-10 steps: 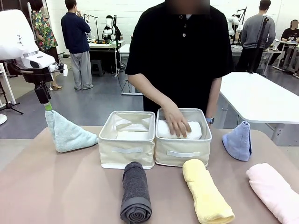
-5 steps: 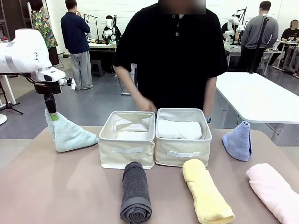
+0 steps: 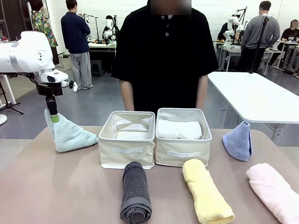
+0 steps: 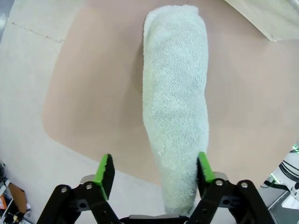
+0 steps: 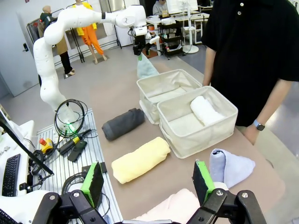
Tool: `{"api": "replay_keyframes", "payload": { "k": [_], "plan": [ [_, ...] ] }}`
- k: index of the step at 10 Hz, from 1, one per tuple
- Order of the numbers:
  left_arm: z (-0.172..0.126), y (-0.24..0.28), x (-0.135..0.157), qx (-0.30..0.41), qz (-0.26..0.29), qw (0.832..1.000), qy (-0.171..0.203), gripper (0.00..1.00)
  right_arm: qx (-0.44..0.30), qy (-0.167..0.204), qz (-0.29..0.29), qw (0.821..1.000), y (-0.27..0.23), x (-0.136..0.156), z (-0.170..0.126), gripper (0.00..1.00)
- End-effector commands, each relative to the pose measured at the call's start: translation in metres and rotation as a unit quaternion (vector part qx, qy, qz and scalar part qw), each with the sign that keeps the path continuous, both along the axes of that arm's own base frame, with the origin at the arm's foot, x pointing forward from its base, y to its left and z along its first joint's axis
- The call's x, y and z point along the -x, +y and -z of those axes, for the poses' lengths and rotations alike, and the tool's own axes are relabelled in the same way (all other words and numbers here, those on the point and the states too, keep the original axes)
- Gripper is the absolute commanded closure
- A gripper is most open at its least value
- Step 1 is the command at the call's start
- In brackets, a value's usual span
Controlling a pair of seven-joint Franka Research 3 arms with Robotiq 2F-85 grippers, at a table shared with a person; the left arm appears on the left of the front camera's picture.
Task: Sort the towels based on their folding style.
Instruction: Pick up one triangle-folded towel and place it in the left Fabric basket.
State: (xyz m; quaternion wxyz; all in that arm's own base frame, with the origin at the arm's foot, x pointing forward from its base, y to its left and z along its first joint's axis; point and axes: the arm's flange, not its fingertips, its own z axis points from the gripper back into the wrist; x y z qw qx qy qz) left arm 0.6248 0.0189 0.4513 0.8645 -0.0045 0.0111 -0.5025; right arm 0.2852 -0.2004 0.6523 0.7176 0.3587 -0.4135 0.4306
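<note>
Nearest me on the surface [image 3: 56,196], three rolls in a row: grey roll [image 3: 136,193] in front of the left bin [image 3: 127,151], yellow roll [image 3: 207,191] in front of the right bin [image 3: 183,154], pink roll [image 3: 273,189] at the right edge. My right hand [image 5: 147,169] hangs above that end, fingers wide apart, nothing between them. The bins sit side by side, touching, mid-surface. The white roll [image 3: 180,129] lies in the right bin. The blue cone [image 3: 238,140] stands upright, right of the bins and apart from them. The mint cone [image 3: 67,133] sits left of the bins, base just beside the left bin. My left hand [image 3: 54,116] is down on that cone's tip. In the wrist view the fingers are apart around the tip: one pad [image 4: 203,167] touches the terry, the other pad [image 4: 104,169] has a gap. Person [image 3: 161,60] stands behind the bins, arms down.
</note>
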Motion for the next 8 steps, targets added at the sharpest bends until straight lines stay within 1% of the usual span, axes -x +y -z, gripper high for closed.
{"api": "replay_keyframes", "payload": {
  "k": [1,2,4,5,6,8],
  "plan": [
    [-0.008,-0.002,-0.006,-0.014,-0.013,1.0,0.005,0.7,-0.006,-0.006,-0.006,1.0,-0.001,0.0,-0.002,0.0],
    [-0.01,-0.003,-0.006,-0.014,-0.012,1.0,0.005,1.0,-0.006,-0.006,-0.006,1.0,-0.001,0.0,-0.002,0.0],
    [-0.014,-0.005,-0.007,-0.01,-0.024,1.0,0.016,1.0,-0.006,-0.006,-0.006,1.0,-0.001,0.0,-0.002,0.0],
    [-0.018,-0.006,-0.006,-0.008,-0.026,0.999,0.016,0.92,-0.006,-0.006,-0.006,1.0,-0.001,0.0,-0.002,0.0],
    [-0.02,-0.004,-0.005,-0.004,-0.029,0.999,0.016,1.0,-0.006,-0.006,-0.006,1.0,-0.001,0.0,-0.002,0.0],
    [-0.025,0.003,-0.002,0.006,-0.034,0.999,0.017,1.0,-0.006,-0.006,-0.006,1.0,-0.001,0.0,-0.002,0.0]
  ]
}}
